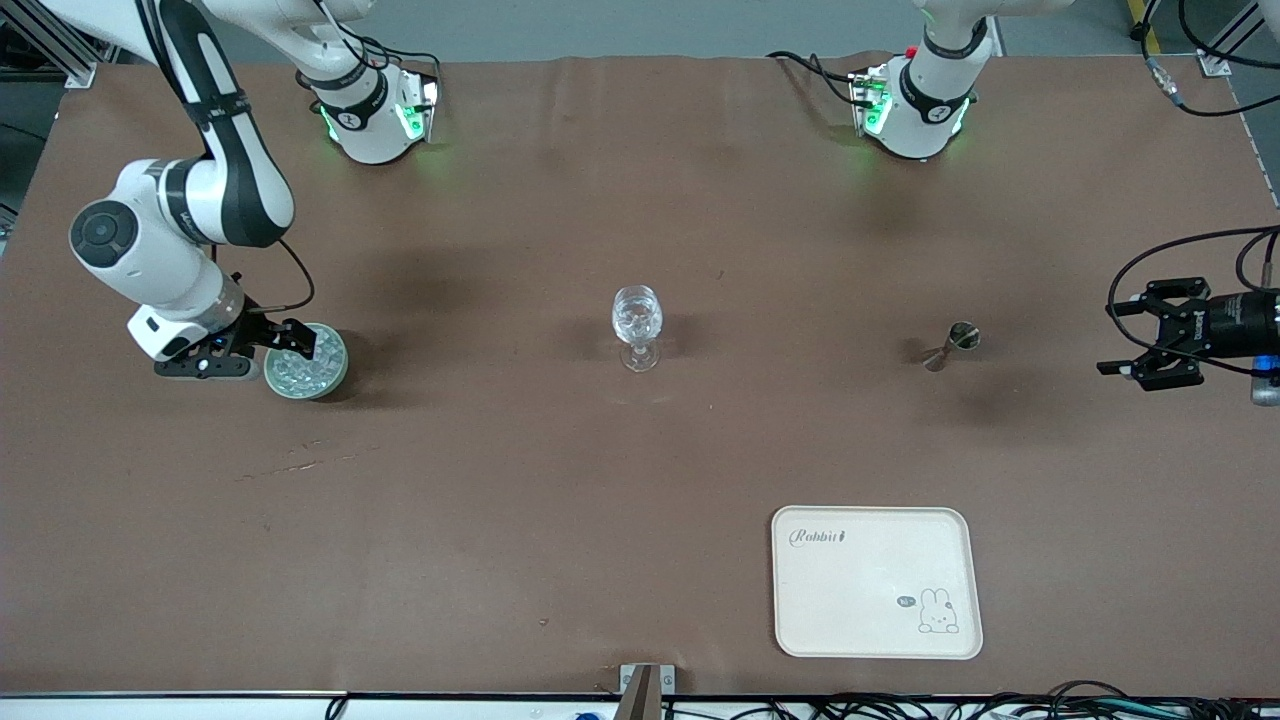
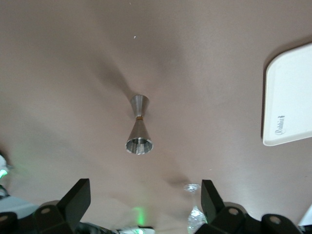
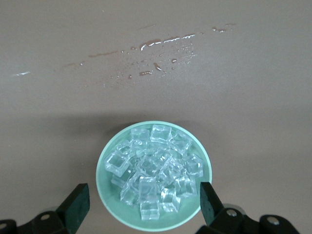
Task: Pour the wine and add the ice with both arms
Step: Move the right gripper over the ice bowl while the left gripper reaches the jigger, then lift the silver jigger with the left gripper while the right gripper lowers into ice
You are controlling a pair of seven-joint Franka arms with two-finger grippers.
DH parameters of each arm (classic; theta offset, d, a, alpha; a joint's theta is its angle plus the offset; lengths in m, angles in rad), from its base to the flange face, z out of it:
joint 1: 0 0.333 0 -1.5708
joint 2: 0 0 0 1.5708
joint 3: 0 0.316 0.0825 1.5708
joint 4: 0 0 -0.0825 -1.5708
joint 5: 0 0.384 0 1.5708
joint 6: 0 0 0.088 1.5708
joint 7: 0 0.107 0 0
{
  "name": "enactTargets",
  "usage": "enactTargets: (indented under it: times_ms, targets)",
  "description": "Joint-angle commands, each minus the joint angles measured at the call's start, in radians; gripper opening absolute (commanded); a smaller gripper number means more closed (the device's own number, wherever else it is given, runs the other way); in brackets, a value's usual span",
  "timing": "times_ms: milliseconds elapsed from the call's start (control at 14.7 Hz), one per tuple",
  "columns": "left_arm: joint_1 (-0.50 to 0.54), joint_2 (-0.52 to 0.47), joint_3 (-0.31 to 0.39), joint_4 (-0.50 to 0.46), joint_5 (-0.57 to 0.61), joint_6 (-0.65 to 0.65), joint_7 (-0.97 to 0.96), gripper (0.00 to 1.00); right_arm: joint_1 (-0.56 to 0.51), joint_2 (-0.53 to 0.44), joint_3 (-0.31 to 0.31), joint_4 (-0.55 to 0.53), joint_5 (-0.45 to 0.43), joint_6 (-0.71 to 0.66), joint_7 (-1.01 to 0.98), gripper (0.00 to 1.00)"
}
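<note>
The right gripper [image 1: 290,345] stands spread wide at the rim of the green dish [image 1: 340,365], grasping nothing. The ice [image 3: 153,168] lies heaped in that dish at the right arm's end. Mid-table stands the glass [image 1: 637,325], then the jigger [image 1: 955,343]; the tray [image 1: 875,585] lies nearer the camera. The left gripper [image 1: 1135,335] hovers spread and empty at the left arm's end.
</note>
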Motion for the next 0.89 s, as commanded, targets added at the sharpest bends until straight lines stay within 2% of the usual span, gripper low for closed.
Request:
enactTargets:
  times_ms: [0,273,683,819]
  targets:
    - [-0.006,0.056,0.026,-0.018,-0.072,-0.018,-0.008,1.00,-0.015,0.025,0.006,-0.037,-0.009,0.083,-0.034,1.00]
    - [0.009,0.113,0.047,-0.082,-0.170,-0.020,-0.006,1.00,-0.026,0.055,0.005,-0.070,-0.009,0.161,-0.089,1.00]
    - [0.008,0.205,0.046,-0.102,-0.290,-0.018,0.008,1.00,-0.021,0.069,0.006,-0.086,-0.009,0.163,-0.089,0.78]
    - [0.003,0.216,0.046,-0.140,-0.319,-0.013,0.028,1.00,-0.021,0.077,0.006,-0.086,-0.009,0.166,-0.089,0.78]
